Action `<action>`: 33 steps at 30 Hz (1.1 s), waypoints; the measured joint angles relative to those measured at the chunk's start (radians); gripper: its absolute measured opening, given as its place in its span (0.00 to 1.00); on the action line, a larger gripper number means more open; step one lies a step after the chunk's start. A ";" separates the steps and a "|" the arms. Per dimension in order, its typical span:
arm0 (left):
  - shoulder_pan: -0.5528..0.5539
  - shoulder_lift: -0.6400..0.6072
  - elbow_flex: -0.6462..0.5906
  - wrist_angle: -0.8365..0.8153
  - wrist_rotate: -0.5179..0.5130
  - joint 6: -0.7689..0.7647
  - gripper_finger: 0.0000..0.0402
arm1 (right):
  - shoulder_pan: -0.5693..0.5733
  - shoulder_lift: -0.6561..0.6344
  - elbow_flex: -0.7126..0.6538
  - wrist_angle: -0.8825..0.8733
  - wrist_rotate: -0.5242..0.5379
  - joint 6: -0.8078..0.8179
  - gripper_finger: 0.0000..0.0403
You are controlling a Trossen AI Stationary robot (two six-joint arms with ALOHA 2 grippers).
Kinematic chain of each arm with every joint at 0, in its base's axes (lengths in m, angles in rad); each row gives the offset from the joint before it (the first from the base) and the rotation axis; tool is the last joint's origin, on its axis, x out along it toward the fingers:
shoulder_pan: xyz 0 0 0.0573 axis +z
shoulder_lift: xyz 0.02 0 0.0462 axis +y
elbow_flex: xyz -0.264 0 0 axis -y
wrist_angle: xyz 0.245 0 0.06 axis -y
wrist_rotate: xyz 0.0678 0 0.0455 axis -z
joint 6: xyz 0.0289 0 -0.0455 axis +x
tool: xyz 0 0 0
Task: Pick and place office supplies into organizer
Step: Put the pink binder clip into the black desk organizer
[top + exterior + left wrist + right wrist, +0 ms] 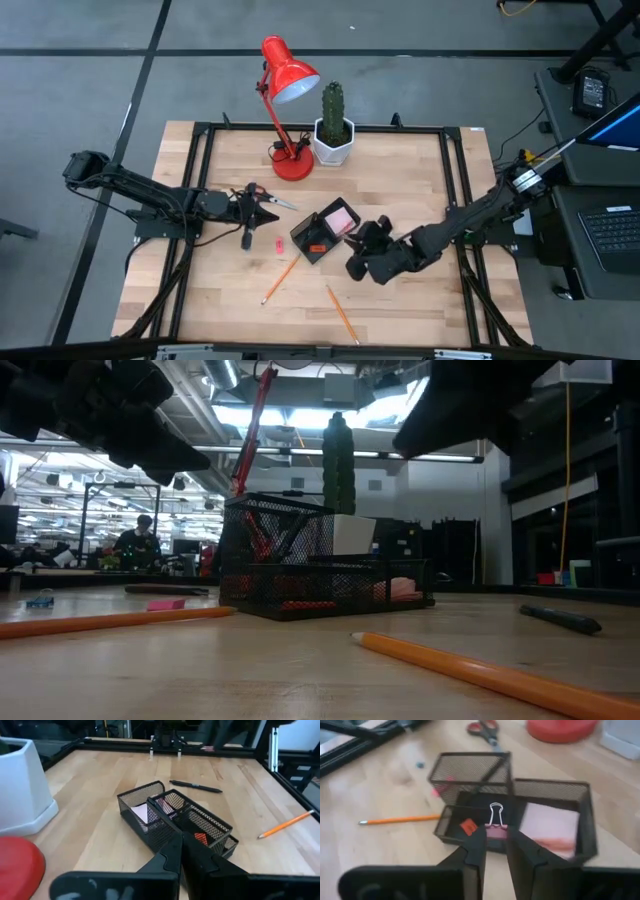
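Observation:
The black mesh organizer (318,238) stands mid-table with a pink sticky-note pad (340,217) in one compartment and a small red piece (468,826) in a low one. My right gripper (495,836) hovers at its right side, shut on a pink binder clip (495,822). My left gripper (182,847) is shut with nothing in it, left of the organizer beside the red-handled scissors (262,197). Two orange pencils (282,280) (342,313) lie toward the near edge. A black pen (195,786) lies right of the organizer. A pink piece (279,243) lies left of it. My right gripper pinches the clip's pink body (496,833) between its two fingertips. The clip's silver wire handles (495,812) stick out past the fingers. The fingers slant down from the table's right. The clip is lifted clear, just off the organizer's right side.
A red desk lamp (288,80) and a cactus in a white pot (333,140) stand at the far middle of the table. A black frame (200,150) rims the wooden top. Bare wood lies left of the pencils and at the far right.

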 joint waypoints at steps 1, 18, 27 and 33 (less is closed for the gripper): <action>0.000 0.000 0.000 0.000 0.000 -0.004 0.01 | 0.001 0.006 0.001 0.023 -0.005 -0.026 0.16; 0.000 0.000 0.000 0.000 0.000 -0.032 0.01 | -0.103 0.112 0.000 0.219 -0.307 -0.281 0.16; 0.000 0.000 0.000 0.001 0.000 -0.031 0.01 | -0.170 0.164 0.000 0.306 -0.419 -0.363 0.16; 0.000 0.000 0.000 0.001 0.000 -0.029 0.01 | -0.180 0.217 0.000 0.325 -0.420 -0.364 0.16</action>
